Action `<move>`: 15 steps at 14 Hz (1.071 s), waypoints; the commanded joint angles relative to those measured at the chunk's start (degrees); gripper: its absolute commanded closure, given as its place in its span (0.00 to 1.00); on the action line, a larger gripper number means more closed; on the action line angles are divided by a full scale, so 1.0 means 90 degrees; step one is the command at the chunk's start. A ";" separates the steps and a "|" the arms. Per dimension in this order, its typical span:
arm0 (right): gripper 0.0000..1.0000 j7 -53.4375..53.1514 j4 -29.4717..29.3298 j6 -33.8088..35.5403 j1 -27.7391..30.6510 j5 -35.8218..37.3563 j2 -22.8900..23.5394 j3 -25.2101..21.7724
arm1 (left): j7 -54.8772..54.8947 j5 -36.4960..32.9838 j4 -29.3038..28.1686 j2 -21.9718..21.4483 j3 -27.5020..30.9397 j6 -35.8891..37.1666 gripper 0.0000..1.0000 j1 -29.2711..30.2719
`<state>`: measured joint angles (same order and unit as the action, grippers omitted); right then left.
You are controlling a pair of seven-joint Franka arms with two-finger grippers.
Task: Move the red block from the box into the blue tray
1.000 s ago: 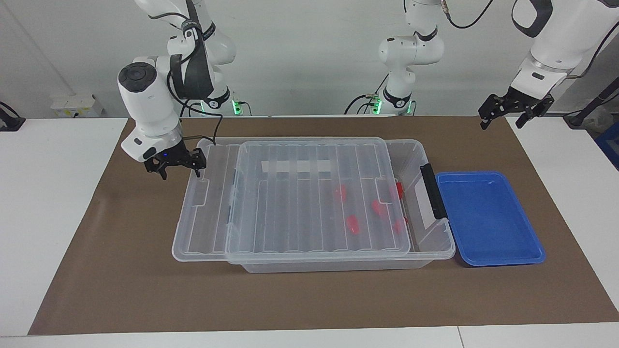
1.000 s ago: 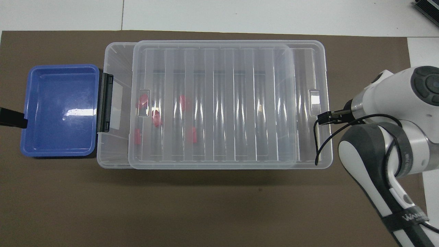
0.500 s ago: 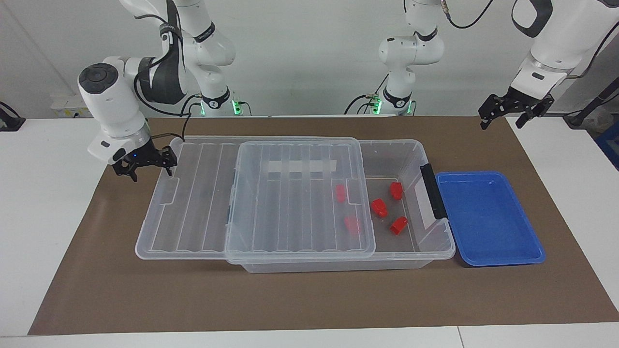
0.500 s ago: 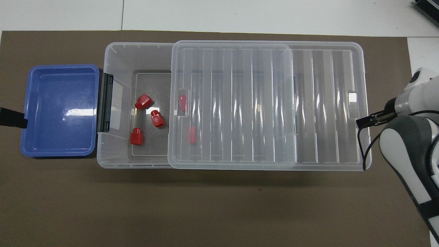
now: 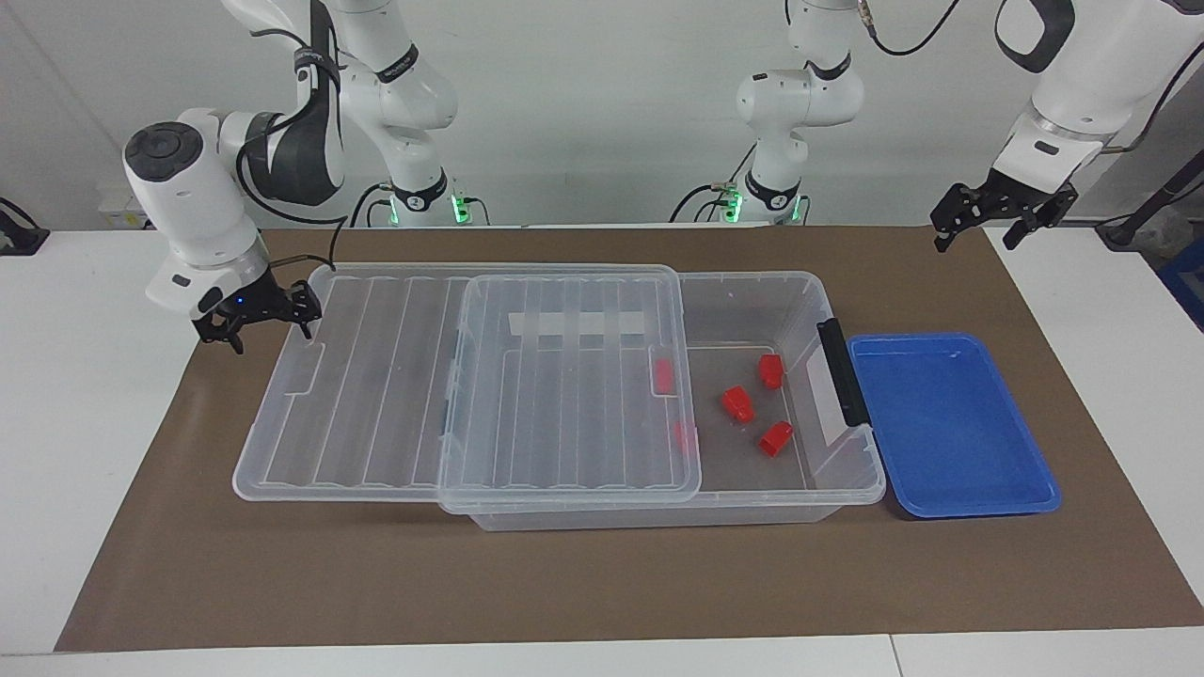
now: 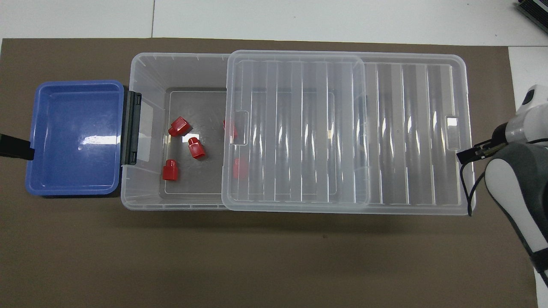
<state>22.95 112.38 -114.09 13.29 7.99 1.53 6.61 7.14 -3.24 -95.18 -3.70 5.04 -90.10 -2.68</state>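
Note:
The clear box (image 5: 811, 299) (image 6: 145, 68) stands mid-table. Its ribbed lid (image 5: 376, 395) (image 6: 406, 128) lies slid along it and overhangs toward the right arm's end. Three red blocks (image 5: 737, 404) (image 6: 196, 148) lie uncovered on the box floor at the tray's end. Two more (image 5: 664, 376) (image 6: 239, 167) show through the lid. The blue tray (image 5: 950, 423) (image 6: 77, 137) sits against the box's latched end and holds nothing. My right gripper (image 5: 254, 324) (image 6: 473, 153) is open at the lid's overhanging end, one finger at its rim. My left gripper (image 5: 983, 221) waits open above the mat's corner by the tray.
A brown mat (image 5: 602, 583) (image 6: 274, 256) covers the table under the box and tray. A black latch (image 5: 842, 371) (image 6: 130, 128) hangs on the box's end next to the tray. White tabletop (image 5: 85, 395) lies past the mat at both ends.
My right gripper has moved toward the right arm's end and the lid has slid with it, uncovering three red blocks. The left arm has not moved.

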 commanded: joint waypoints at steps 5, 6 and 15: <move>0.02 -0.0340 -0.0171 0.0292 -0.0079 0.0050 -0.0151 0.0095 | 0.0007 -0.0109 -0.0050 -0.0087 0.0016 0.0030 0.00 -0.0024; 0.02 -0.0642 -0.0259 0.0487 -0.0254 0.0040 -0.0190 0.0086 | 0.0007 -0.0109 -0.0050 -0.0087 0.0016 0.0030 0.00 -0.0024; 0.02 -0.3973 -0.1770 0.1668 -0.1037 -0.0565 -0.0347 0.0115 | 0.0007 -0.0109 -0.0050 -0.0087 0.0016 0.0030 0.00 -0.0024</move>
<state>-8.74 102.89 -103.59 3.79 4.85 -3.43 7.49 7.15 -3.24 -95.18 -3.70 5.04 -90.10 -2.68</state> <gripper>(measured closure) 0.018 0.000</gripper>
